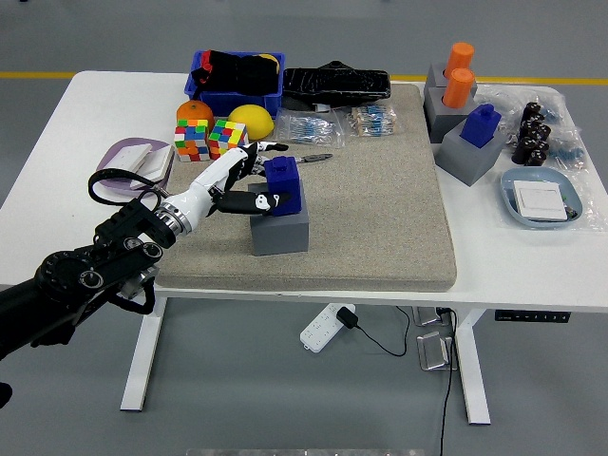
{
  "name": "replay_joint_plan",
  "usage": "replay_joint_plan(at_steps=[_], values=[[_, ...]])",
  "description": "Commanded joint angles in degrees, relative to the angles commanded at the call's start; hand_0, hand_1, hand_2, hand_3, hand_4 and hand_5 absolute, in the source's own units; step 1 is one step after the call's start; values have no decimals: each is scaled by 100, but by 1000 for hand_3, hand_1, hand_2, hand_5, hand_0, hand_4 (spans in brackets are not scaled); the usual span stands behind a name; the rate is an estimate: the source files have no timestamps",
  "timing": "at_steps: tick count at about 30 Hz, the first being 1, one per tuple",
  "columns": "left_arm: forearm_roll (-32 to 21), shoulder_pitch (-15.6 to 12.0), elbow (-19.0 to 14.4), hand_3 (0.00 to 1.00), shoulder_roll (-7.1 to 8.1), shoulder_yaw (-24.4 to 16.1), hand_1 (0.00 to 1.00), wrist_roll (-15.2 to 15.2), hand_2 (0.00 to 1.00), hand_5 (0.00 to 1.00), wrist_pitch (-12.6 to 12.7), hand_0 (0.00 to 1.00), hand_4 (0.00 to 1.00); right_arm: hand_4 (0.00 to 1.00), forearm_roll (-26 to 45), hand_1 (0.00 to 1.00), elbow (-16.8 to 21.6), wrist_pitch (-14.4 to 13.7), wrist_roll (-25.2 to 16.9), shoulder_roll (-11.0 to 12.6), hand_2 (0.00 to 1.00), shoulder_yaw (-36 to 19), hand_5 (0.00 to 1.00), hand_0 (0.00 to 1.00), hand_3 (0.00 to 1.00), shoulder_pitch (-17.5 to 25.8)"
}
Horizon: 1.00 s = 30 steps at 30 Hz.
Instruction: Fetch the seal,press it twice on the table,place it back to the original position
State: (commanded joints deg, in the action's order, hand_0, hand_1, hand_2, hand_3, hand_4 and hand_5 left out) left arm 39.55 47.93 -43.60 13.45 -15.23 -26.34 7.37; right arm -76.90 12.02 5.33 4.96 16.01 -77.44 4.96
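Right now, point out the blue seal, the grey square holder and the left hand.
blue seal [282, 185], head view, front face.
grey square holder [281, 235], head view, front wall.
left hand [231, 182], head view, white palm.

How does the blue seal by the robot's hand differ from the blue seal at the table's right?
The near blue seal is held by the left hand on an upright grey holder; the far blue seal stands untouched. The far seal's holder looks tilted and sits off the mat. Both are blue in grey blocks.
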Motion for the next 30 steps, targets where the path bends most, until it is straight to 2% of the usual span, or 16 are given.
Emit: replay_joint_plan(at_steps=[12,30], values=[[52,5,94,847,58,70,497,-65,397,2,29,802,549,779,6,678,6,3,0,-15,671,0,499,766,617,-4],[-9,-6,128,847,-77,151,499,-89,398,2,24,802,549,779,-4,678,1,3,-1,-21,671,-15,499,766,617,-9]])
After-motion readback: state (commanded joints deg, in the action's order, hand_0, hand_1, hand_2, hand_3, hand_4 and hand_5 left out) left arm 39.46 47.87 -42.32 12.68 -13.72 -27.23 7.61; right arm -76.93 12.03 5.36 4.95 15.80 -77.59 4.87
